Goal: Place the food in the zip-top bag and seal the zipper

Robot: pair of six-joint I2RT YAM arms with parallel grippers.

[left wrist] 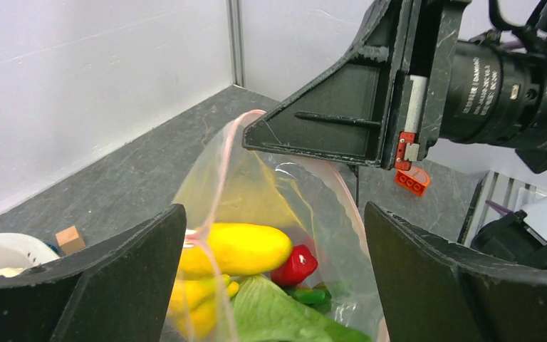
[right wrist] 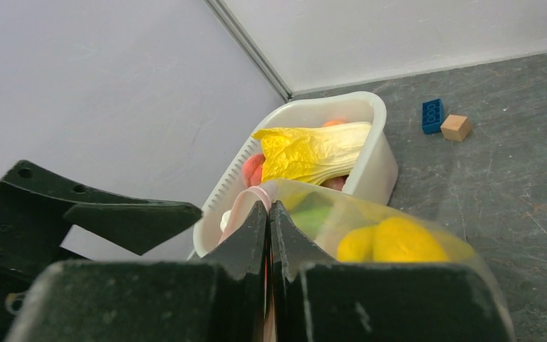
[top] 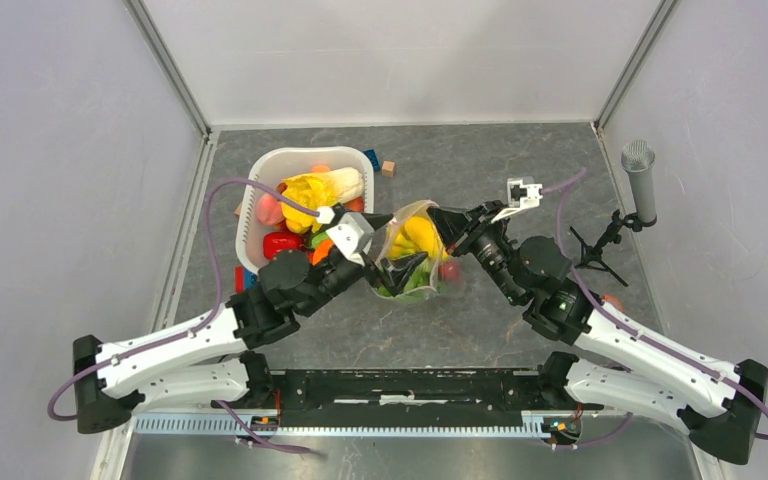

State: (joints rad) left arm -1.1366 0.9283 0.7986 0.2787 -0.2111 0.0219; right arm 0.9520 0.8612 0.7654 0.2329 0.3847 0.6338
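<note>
The zip-top bag (top: 412,245) stands open in the middle of the table, holding a yellow fruit (left wrist: 238,248), a red pepper (left wrist: 295,265) and a green leaf (left wrist: 271,313). My right gripper (right wrist: 269,206) is shut on the bag's pink zipper (right wrist: 246,203) at the mouth edge and holds it up; it also shows in the top view (top: 438,222). My left gripper (left wrist: 274,208) is open, with one jaw on each side of the bag, and it shows in the top view too (top: 392,270). More food lies in the white tub, including a napa cabbage (right wrist: 313,149).
The white tub (top: 260,165) stands at the back left, close to the bag. A blue block (top: 372,158) and a wooden block (top: 388,168) lie right of it. An orange brick (left wrist: 412,180) lies right of the bag. A microphone (top: 640,180) stands at far right.
</note>
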